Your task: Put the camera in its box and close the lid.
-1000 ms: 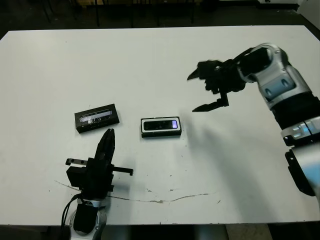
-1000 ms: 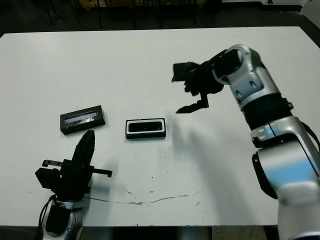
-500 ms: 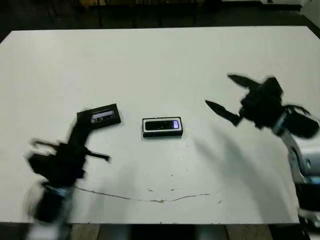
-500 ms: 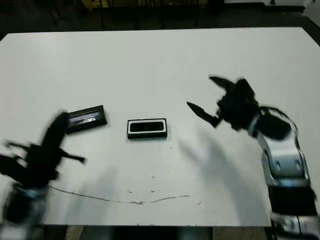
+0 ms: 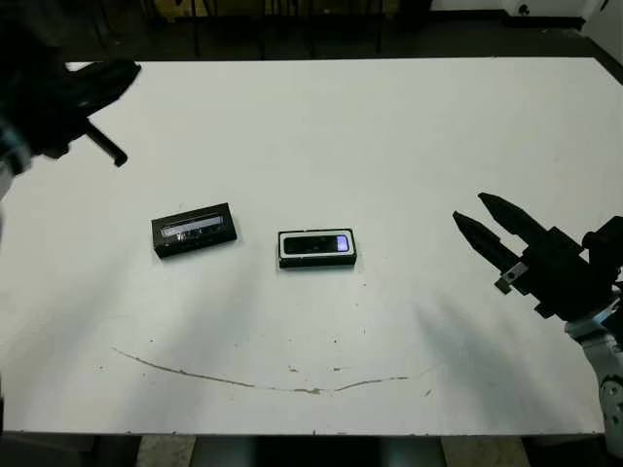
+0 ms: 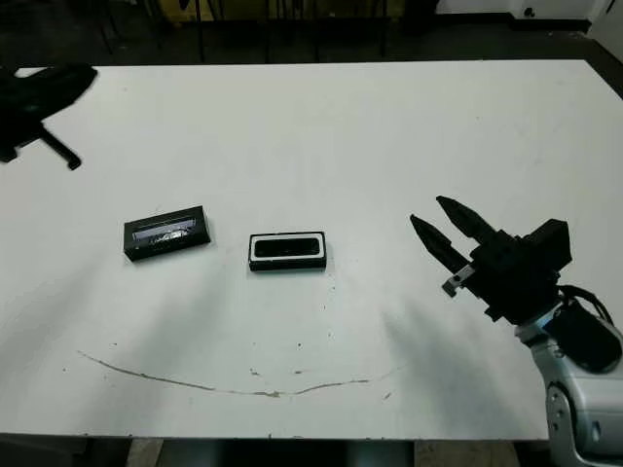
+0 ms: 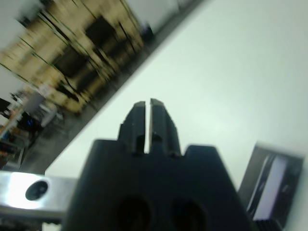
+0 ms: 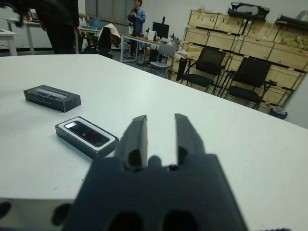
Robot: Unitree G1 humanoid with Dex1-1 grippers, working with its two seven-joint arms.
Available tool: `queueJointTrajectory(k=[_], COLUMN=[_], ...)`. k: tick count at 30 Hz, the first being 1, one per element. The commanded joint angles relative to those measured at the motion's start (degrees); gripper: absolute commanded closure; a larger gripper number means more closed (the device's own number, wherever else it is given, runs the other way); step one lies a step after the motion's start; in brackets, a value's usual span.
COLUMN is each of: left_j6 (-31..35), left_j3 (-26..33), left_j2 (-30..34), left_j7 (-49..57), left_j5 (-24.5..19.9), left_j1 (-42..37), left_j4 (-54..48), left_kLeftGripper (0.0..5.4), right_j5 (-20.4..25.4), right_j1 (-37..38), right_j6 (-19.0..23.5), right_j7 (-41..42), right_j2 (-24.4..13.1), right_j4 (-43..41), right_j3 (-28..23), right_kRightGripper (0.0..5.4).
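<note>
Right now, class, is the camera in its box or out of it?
In. The camera lies inside the box, white lining framing it; the lid sits apart on the table, so the box is open.

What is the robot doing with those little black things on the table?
The robot is packing a small black bar-shaped camera into its little black box with white lining. The camera already lies inside the box. The flat black lid with a silvery strip sits apart on the white table, so the box is not closed yet. Neither gripper holds anything: the left gripper is shut, up by the table's far corner, and the right gripper is open, off to the side.
</note>
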Motion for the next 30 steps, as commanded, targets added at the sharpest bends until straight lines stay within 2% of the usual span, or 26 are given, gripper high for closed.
queueJointTrajectory(k=[1, 2, 6, 9, 14, 18, 21, 30], left_j6=[-2.9, -2.5, 0.0, -2.1, -5.3, -9.2, -10.2, -7.4], left_j3=[-8.3, -9.9, -14.2, -16.8, -20.2, -21.0, -21.1, -19.3], left_j2=[-3.1, -4.3, -10.4, -12.7, -14.6, -14.4, -14.5, -15.5], left_j7=[-5.4, -6.1, -8.2, -7.9, -6.3, -4.3, -3.5, -1.5], left_j5=[9.0, 10.9, 16.5, 20.3, 25.7, 27.5, 28.0, 27.8], left_j1=[-9.6, -11.7, -18.0, -19.0, -18.0, -15.5, -14.0, -11.6], left_j4=[16.6, 19.9, 32.4, 36.6, 39.9, 40.4, 41.3, 42.4], left_kLeftGripper=[5.40, 5.40, 5.40, 5.40, 5.40, 5.40, 5.40, 5.40], right_j5=[0.9, 0.8, 1.0, 2.3, 4.2, 5.9, 7.8, 8.0], right_j1=[1.3, 1.2, 2.1, 2.9, 5.5, 7.4, 8.2, 10.7], right_j6=[2.7, 2.4, 2.2, 2.1, 6.1, 9.6, 9.0, 6.0], right_j7=[-1.2, -1.1, -1.5, -1.5, -4.4, -7.6, -7.6, -8.3], right_j2=[-0.7, -0.7, -0.9, -0.7, -1.1, -0.4, 0.3, 1.9], right_j4=[-1.1, -1.0, -1.4, -1.3, -5.7, -9.9, -10.4, -10.5], right_j3=[1.0, 1.2, 1.1, 0.7, 0.1, 0.1, 0.3, 1.1], right_kRightGripper=[5.24, 5.39, 5.39, 5.39, 5.39, 5.39, 5.39, 5.39])
